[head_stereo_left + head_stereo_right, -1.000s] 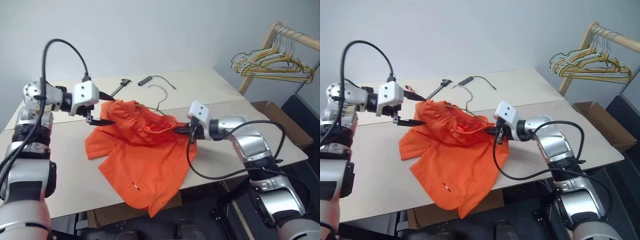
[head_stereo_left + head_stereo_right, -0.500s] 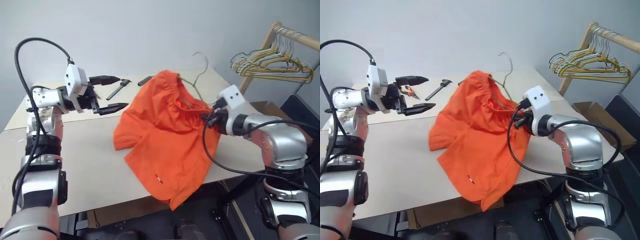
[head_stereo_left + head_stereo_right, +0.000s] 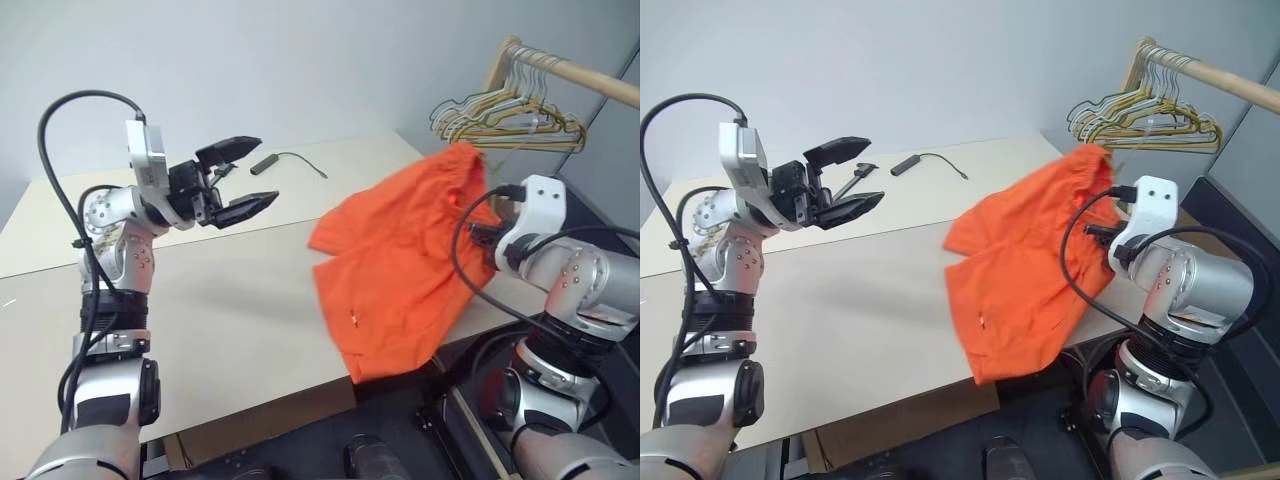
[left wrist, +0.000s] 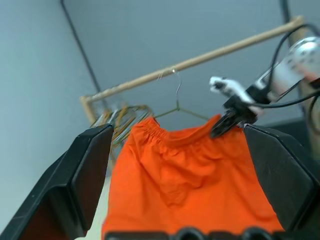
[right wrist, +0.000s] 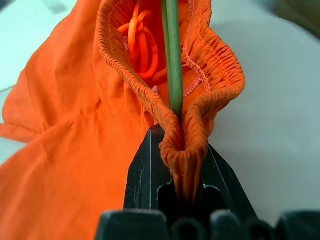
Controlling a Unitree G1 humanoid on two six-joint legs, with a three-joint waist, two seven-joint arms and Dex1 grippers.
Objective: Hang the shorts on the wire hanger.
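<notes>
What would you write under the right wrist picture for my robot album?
Right gripper shut on the orange shorts, pinching their gathered waistband beside the thin wire hanger.

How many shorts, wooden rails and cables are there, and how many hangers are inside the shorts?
shorts: 1
hanger inside the shorts: 1
wooden rail: 1
cable: 1
Total: 4

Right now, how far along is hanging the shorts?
Done: the wire hanger already sits inside the waistband of the shorts. In hand: the right gripper pinches the waistband and hanger, lifting them toward the rack; left gripper open, empty. Left: nothing hooked on the rack yet.
</notes>
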